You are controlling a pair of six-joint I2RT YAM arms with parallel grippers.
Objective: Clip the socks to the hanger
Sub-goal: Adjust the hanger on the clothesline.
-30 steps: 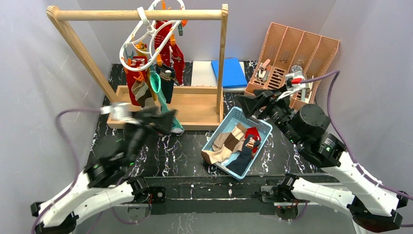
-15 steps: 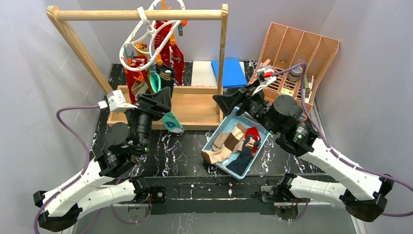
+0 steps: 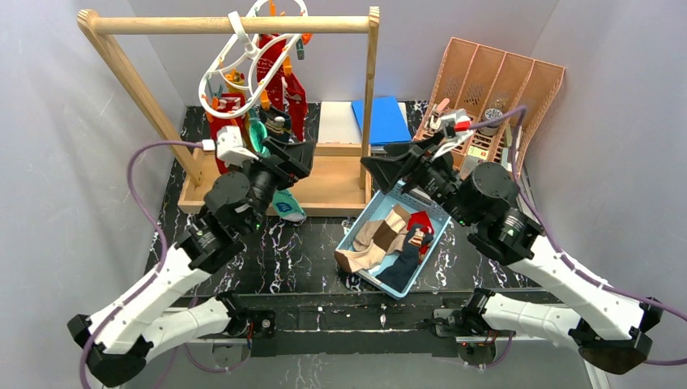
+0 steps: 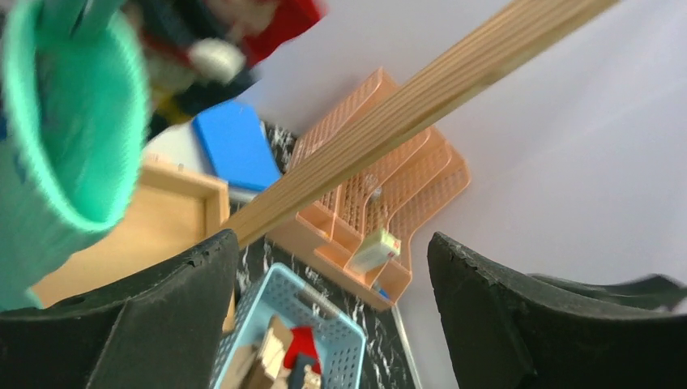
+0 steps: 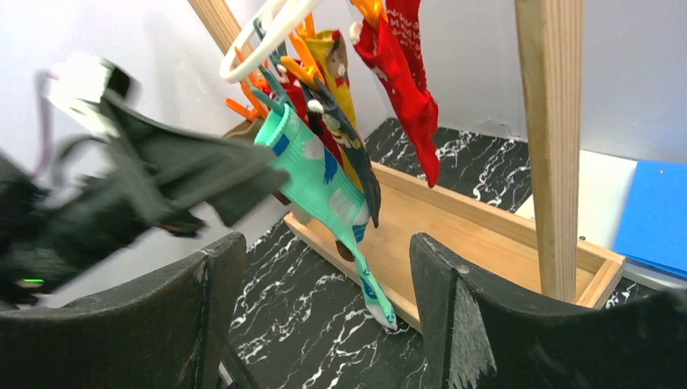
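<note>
Several socks (image 3: 279, 87) hang clipped to the white hanger (image 3: 245, 50) on the wooden rail (image 3: 162, 25) at the far left; more lie in the blue basket (image 3: 438, 213) mid-table (image 3: 308, 253). Our left end effector (image 4: 332, 240) hovers wide and empty just beside the teal sock (image 5: 322, 174). Our right end effector (image 5: 326, 243), likewise wide and empty, hangs by the basket's far corner.

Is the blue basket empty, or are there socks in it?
Not empty. Tan, red and navy socks lie inside the basket.
</note>
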